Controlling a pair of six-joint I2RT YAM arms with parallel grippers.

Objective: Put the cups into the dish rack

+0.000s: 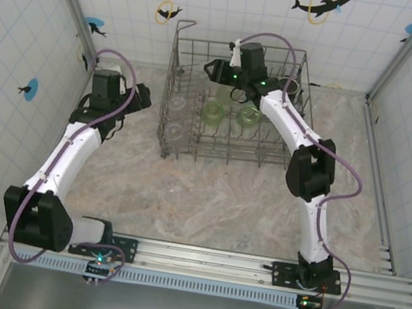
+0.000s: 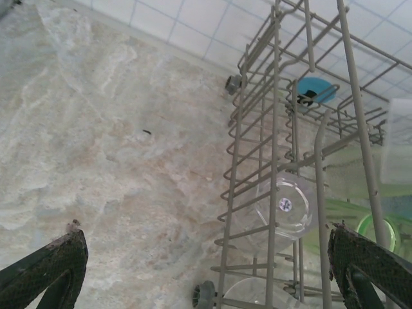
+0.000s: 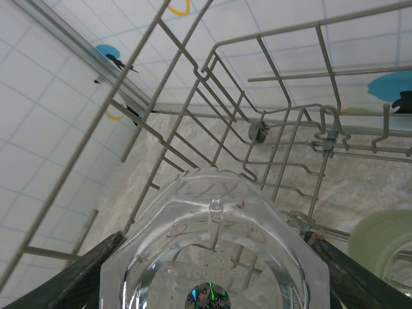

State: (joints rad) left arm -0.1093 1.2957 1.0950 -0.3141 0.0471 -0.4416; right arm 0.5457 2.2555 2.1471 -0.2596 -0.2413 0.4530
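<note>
Holding a clear glass base-up inside the dish rack, my right gripper was closed partway on it, a finger pressed to each side of its faceted wall. The worst outcome I judged was a slip: the glass was smooth and wet-looking, and only two narrow pads carried it. If its rim caught on a tine or a side wire as it went down, it could twist out of my grip and drop. A light green tumbler stood just beside it to the right, so a sideways drift might knock that over too. Releasing while tilted would likely leave the glass leaning across the tines. It looked thick-based and transparent, with a small shiny sticker on the bottom. My left gripper hung wide open and empty over the desk, beside the rack's left wall.
</note>
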